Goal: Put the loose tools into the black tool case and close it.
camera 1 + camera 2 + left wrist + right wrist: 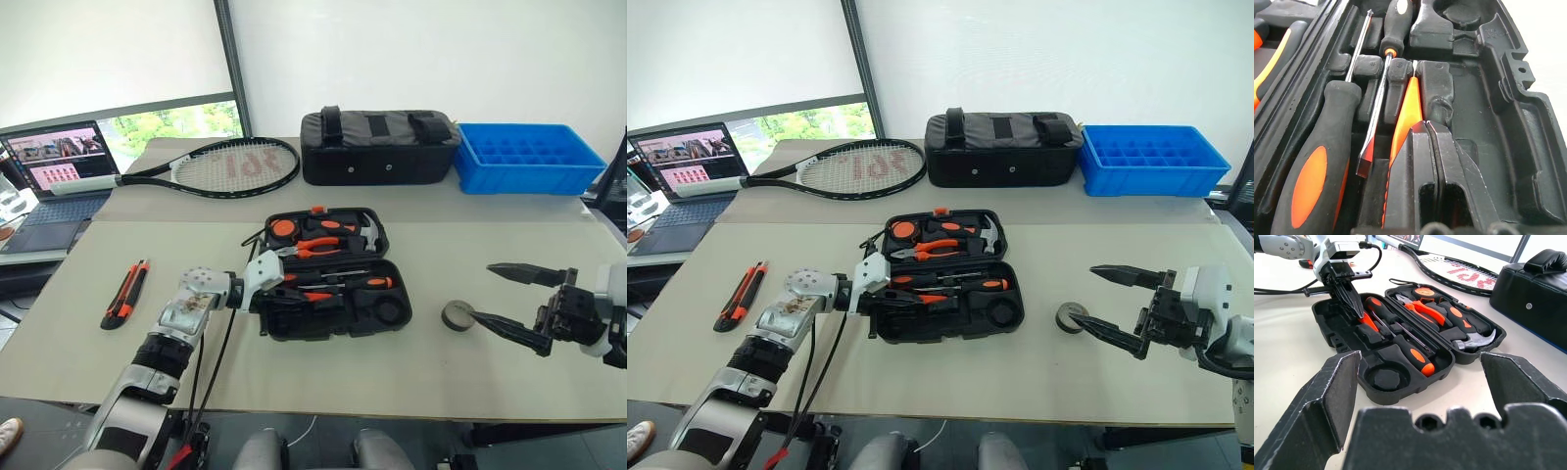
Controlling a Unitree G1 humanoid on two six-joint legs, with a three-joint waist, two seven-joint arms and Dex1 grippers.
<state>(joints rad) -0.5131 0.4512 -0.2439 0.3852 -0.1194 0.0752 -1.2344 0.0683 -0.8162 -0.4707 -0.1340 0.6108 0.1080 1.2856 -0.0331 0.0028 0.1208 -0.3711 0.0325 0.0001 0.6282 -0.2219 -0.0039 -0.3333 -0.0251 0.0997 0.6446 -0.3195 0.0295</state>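
Standing by the table, I saw the black tool case (333,274) lying open in the middle, lid half on the far side w/ pliers and a hammer, near half w/ two long screwdrivers (1400,340) already in their slots. The left gripper (1349,298) was inside the near half at its left end, fingers pressed together, tips resting on the small orange cutter (1408,110); I could not tell if it was pinched or just touched. The right gripper (509,299) hovered above the table on the right, jaws wide apart, holding nothing. The small dark roll of tape (458,314) lay flat on the table betw. the case and that gripper, just beside the lower finger. The orange-and-black utility knife (125,293) lay on the table well to the left of the case, apart from both arms. At the far side were a tennis racket (220,168), a black fabric bag (377,147) and a blue crate (527,157); a laptop (59,171) stood open at far left.
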